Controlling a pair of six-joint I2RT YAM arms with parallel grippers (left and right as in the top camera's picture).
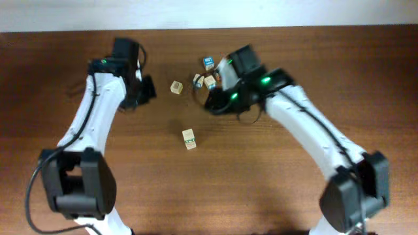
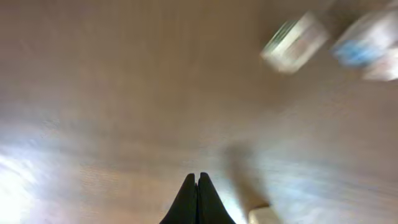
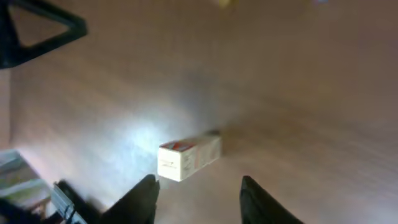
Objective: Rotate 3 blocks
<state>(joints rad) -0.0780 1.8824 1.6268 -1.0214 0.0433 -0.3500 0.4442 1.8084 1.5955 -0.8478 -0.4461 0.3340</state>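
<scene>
Two pale blocks with green print stand stacked near the table's middle. The right wrist view shows them as one blurred elongated shape, just ahead of the left fingertip and not between the jaws. My right gripper is open and empty, up and to the right of that pair. My left gripper is shut on nothing, with its tips pressed together. It sits left of a pale cube, which shows at the upper right of the left wrist view.
A cluster of cubes lies at the back, under the right arm: a blue-faced cube and two pale ones. They show as blurred shapes in the left wrist view. The left arm shows at top left of the right wrist view.
</scene>
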